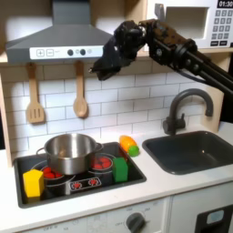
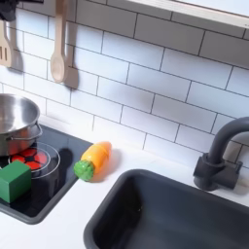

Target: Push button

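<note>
The tiles are white with grey lines. The hood is grey and the arm is black. The pot is silver. One block is yellow, another block green. The carrot is orange with a green end. The sink is dark grey, and so is the faucet.

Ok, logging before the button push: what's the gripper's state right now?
Black gripper: up by the grey range hood; whether the jaws are open or shut cannot be told.

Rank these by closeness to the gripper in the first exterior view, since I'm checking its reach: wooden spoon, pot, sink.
From the gripper:
1. Wooden spoon, hanging just below-left on the tiled wall.
2. Pot, lower down on the stove.
3. Sink, at lower right.
</note>
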`<state>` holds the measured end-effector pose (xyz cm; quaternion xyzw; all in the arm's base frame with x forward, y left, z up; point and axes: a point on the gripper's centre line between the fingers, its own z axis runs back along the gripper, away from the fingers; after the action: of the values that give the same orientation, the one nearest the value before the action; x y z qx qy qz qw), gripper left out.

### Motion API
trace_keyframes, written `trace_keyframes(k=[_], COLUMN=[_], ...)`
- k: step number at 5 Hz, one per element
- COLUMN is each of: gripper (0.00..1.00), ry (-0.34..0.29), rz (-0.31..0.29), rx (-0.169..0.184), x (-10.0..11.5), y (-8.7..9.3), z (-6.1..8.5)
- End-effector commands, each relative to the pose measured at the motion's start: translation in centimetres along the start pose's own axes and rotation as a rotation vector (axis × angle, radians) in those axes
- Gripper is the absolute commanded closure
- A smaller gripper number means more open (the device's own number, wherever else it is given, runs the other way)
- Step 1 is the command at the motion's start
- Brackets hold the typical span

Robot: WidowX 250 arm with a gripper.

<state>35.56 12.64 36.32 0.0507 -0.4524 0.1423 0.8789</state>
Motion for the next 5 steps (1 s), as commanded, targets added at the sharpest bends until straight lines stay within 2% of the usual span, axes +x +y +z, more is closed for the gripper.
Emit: trace_keyframes(k=[1,5], gripper=[1.00,1.00], ry=[-0.048,-0.105], rz=[0.008,0.031], rx=[0.004,-0.013], x=[1.6,4.1], y=[0.6,0.4], z=[-0.6,-1.7])
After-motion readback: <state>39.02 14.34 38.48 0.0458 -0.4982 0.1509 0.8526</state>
